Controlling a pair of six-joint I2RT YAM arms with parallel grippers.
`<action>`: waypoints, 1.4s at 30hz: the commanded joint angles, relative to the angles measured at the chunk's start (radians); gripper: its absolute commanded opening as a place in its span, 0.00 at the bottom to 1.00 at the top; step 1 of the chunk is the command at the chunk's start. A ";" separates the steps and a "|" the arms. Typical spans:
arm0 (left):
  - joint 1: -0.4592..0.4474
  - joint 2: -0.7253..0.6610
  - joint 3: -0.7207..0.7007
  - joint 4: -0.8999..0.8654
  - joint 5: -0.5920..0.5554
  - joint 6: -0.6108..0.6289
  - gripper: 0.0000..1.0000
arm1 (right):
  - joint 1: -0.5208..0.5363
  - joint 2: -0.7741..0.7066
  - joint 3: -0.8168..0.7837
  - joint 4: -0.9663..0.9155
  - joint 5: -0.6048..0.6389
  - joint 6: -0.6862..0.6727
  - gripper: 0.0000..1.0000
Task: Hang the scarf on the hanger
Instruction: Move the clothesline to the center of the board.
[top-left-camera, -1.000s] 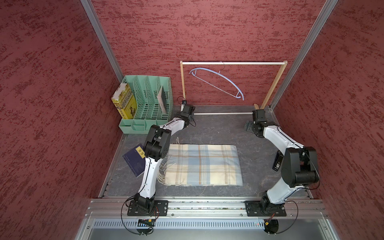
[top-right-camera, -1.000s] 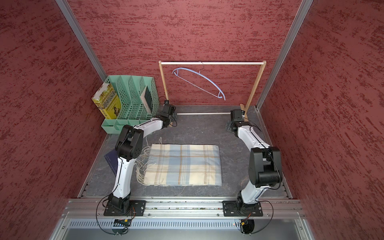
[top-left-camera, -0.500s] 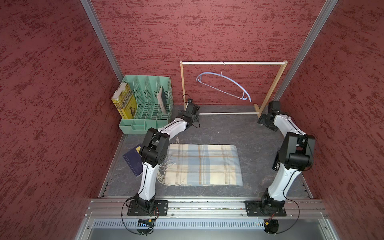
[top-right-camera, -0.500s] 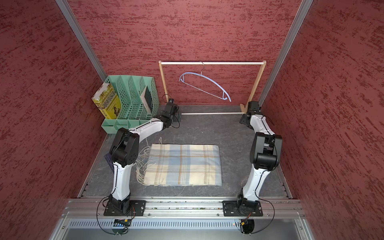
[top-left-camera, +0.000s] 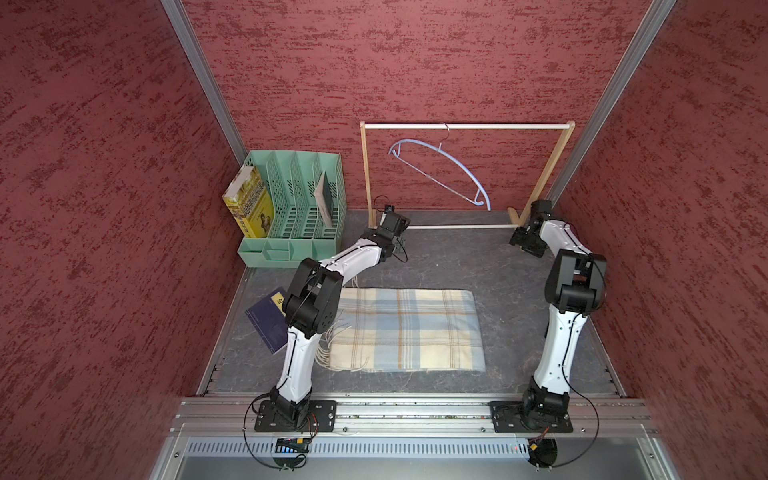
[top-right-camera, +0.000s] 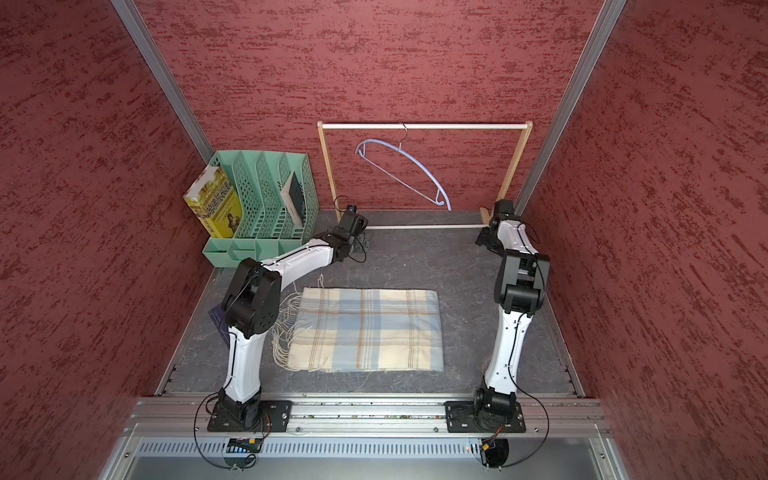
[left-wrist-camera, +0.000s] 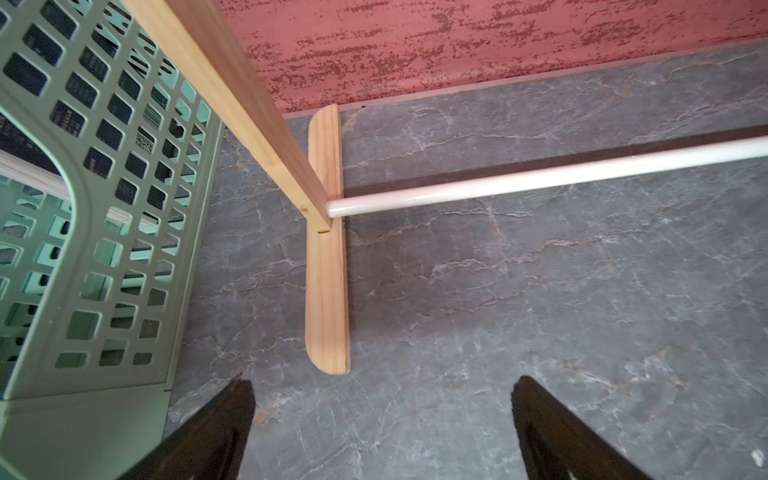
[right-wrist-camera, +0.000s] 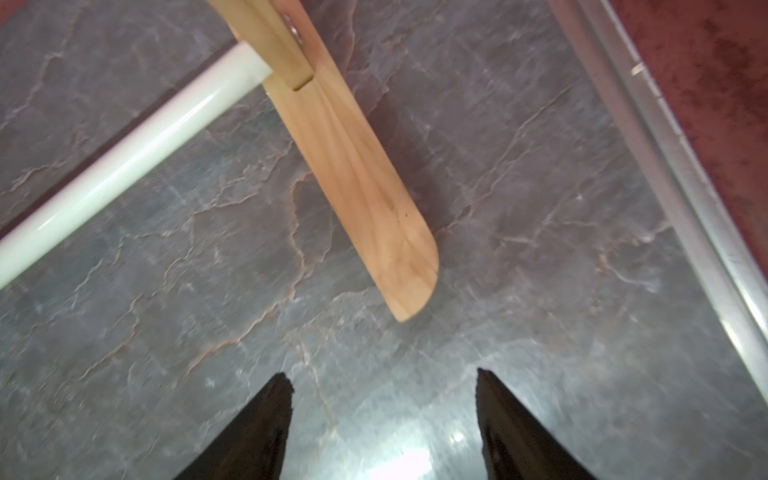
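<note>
A wooden rack (left-wrist-camera: 253, 116) with a white top rod (top-left-camera: 467, 126) stands against the red back wall (top-left-camera: 415, 62) on the grey marbled tabletop (top-left-camera: 457, 262). Its lower white rod (left-wrist-camera: 540, 178) runs just above the surface between flat wooden feet (left-wrist-camera: 326, 291). Just beside one of the rack's posts sits a mint-green slotted file organizer (top-left-camera: 291, 187), with a yellow book (top-left-camera: 249, 203) leaning at the end farthest from the rack and a thin dark book (top-left-camera: 326, 199) tilted in the slot nearest it. Well in front of the rack, on the organizer's side, a navy notebook (top-left-camera: 266, 324) lies flat.

Plaid scarf (top-left-camera: 405, 330) lies folded flat; light-blue hanger (top-left-camera: 439, 148) hangs tilted.
</note>
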 joint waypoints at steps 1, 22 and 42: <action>-0.013 -0.054 0.001 -0.037 -0.017 -0.030 1.00 | -0.015 0.055 0.085 -0.067 -0.029 -0.013 0.72; -0.043 -0.045 -0.010 -0.052 -0.061 -0.049 1.00 | -0.036 0.300 0.462 -0.258 -0.096 -0.066 0.46; -0.088 -0.106 -0.104 -0.017 -0.077 -0.048 1.00 | 0.031 -0.106 -0.215 -0.014 -0.112 0.008 0.16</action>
